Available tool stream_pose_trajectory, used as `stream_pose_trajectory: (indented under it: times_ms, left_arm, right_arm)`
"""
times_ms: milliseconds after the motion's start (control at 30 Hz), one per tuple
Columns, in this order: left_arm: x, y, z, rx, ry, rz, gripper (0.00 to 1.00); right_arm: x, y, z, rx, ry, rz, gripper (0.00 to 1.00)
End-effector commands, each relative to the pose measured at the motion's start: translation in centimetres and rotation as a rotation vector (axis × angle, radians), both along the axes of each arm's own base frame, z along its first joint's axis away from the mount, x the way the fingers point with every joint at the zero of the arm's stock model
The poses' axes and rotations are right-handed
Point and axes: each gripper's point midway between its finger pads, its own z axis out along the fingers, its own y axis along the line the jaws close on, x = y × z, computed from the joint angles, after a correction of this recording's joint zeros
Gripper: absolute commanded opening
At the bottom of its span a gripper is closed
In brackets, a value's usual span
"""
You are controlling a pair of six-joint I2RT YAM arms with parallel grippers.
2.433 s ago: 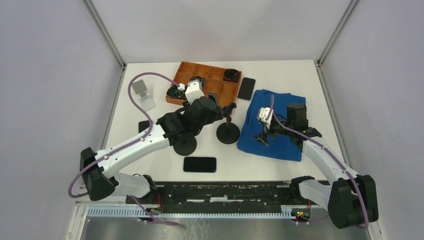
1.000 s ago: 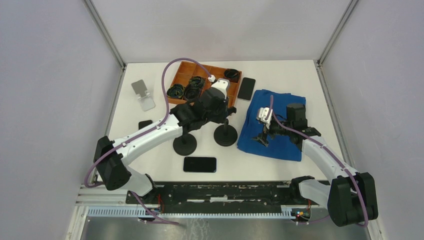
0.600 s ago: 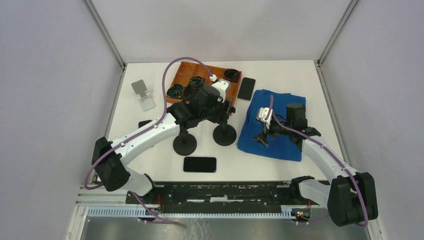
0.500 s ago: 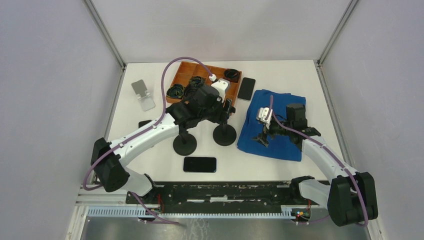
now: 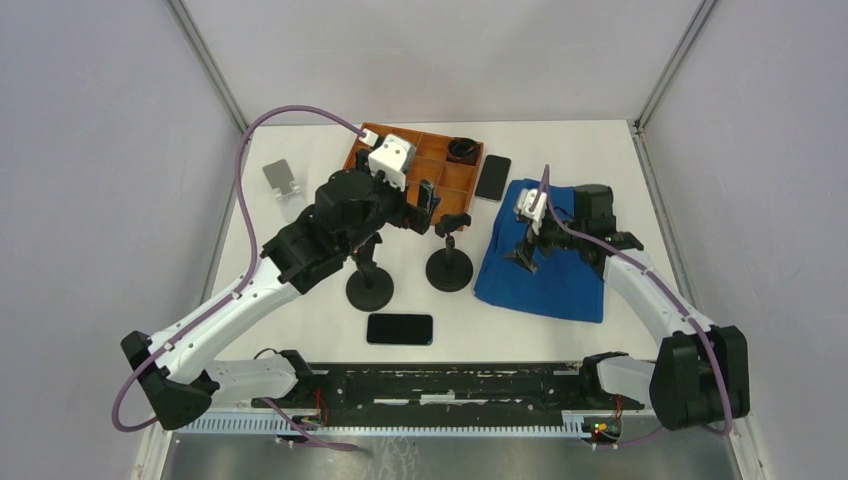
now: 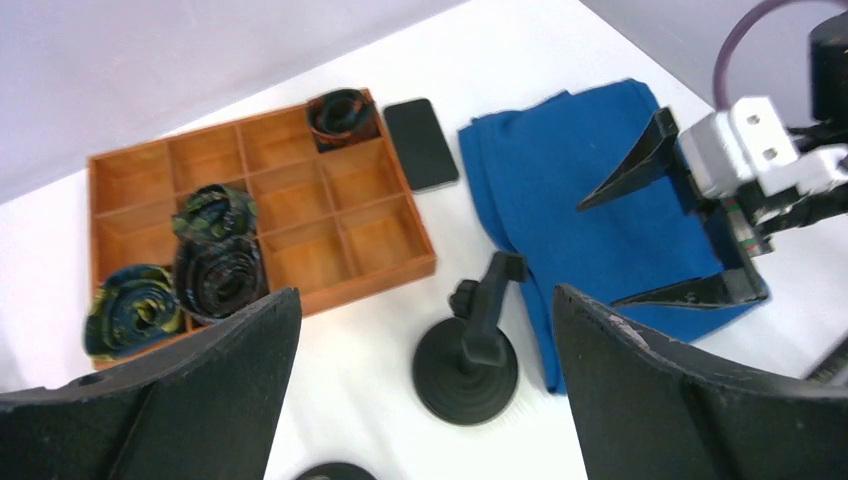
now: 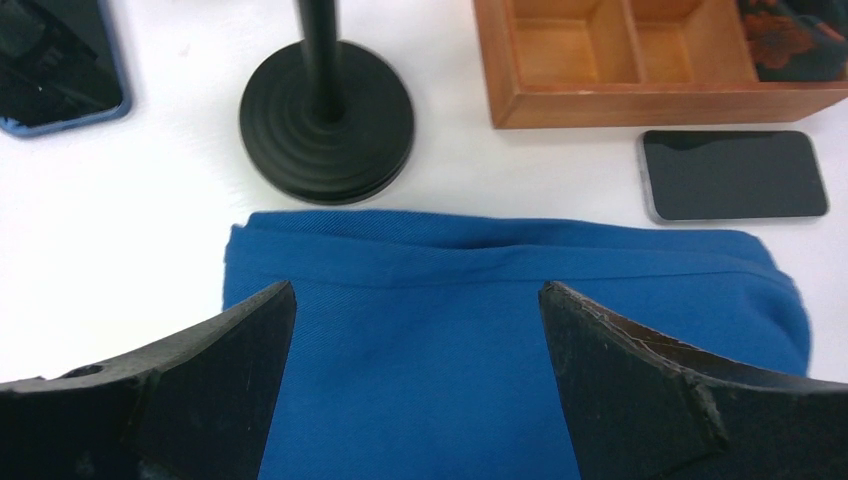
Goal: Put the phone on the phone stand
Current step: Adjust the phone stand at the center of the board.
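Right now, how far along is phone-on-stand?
Done: nothing. The near phone and the far phone beside the tray lie flat on the table; the black stands are bare. In hand: nothing; left claw and right claw open, empty. Left: pick a phone, seat it on a stand.

A white worktop seen from above, framed by the two black fingers of the left tool, spread wide with nothing between them. An orange compartment tray lies at the far side. Three coiled dark rolls fill its compartments towards the picture's left, and a fourth roll sits in a far corner compartment. Just beside that corner lies a dark phone, screen up, close to a folded blue cloth. A black stand with a round base and tilted post stands between the tray and the cloth. The right tool hangs over the cloth, its fingers apart.
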Motion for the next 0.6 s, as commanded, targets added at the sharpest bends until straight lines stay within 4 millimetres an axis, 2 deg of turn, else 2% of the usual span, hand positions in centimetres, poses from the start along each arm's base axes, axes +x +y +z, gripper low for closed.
stream_pose_trajectory:
  times_ms: [0, 100, 267, 433, 567]
  left_arm:
    - [2.2, 1.4, -0.9, 0.119, -0.119, 0.068, 1.00]
    - [2.7, 2.2, -2.5, 0.167, -0.127, 0.100, 1.00]
    - [2.5, 3.4, -3.0, 0.210, -0.122, 0.129, 1.00]
    - [2.0, 4.7, -2.3, 0.197, -0.150, 0.166, 1.00]
    - [1.9, 5.2, -1.9, 0.190, -0.162, 0.179, 1.00]
  right_arm:
    - [4.1, 0.1, 3.8, 0.033, 0.006, -0.093, 0.98]
    - [6.8, 0.4, 5.1, 0.058, 0.067, -0.158, 0.98]
    - [11.9, 0.6, 5.9, 0.059, 0.143, -0.317, 0.98]
    - [16.8, 0.3, 5.5, 0.071, 0.235, -0.541, 0.98]
    - [19.4, 0.1, 3.8, 0.070, 0.309, -0.724, 0.98]
